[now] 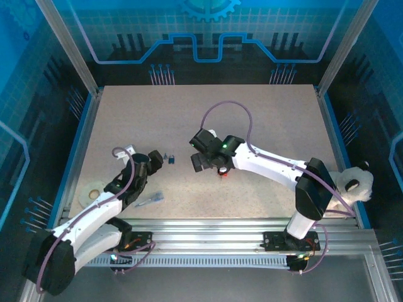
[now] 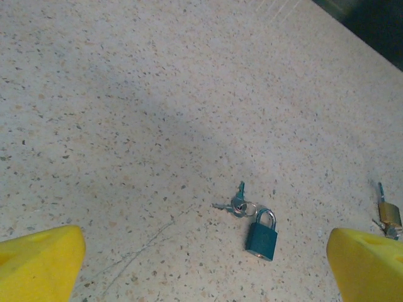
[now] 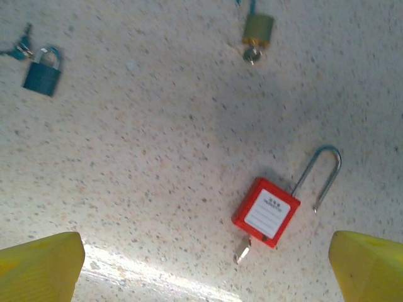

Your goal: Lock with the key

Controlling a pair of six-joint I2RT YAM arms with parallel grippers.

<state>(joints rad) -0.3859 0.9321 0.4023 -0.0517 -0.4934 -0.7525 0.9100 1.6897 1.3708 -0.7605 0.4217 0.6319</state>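
Key (image 2: 238,201): tiny and teal-headed, on a small ring with what looks like a second key. It lies flat on the speckled table (image 1: 271,113), left of its centre and about midway between the near and far edges. Nothing holds it.
Teal padlock (image 2: 261,234): just beside the key, with its shackle against the ring. The shackle looks seated. I cannot tell whether the ring is threaded through it.
Left gripper (image 2: 204,261): jaws spread wide with nothing between them. It hovers over the table, and the key and teal padlock lie ahead between the lines of its yellow fingers (image 2: 41,261).
Right gripper (image 3: 204,264): also spread wide and empty, above the red padlock (image 3: 266,212).
Red padlock: near the table's centre, with its silver shackle lifted out of the body and standing open. A small metal piece pokes from its lower end, possibly a key.
Brass padlock (image 3: 258,28): between the teal and red ones, with a key in its base.
Done: nothing I can see. The key is not grasped and sits in no keyhole.
Left: by my reading, everything. The key must be picked up, seated in its lock and turned.
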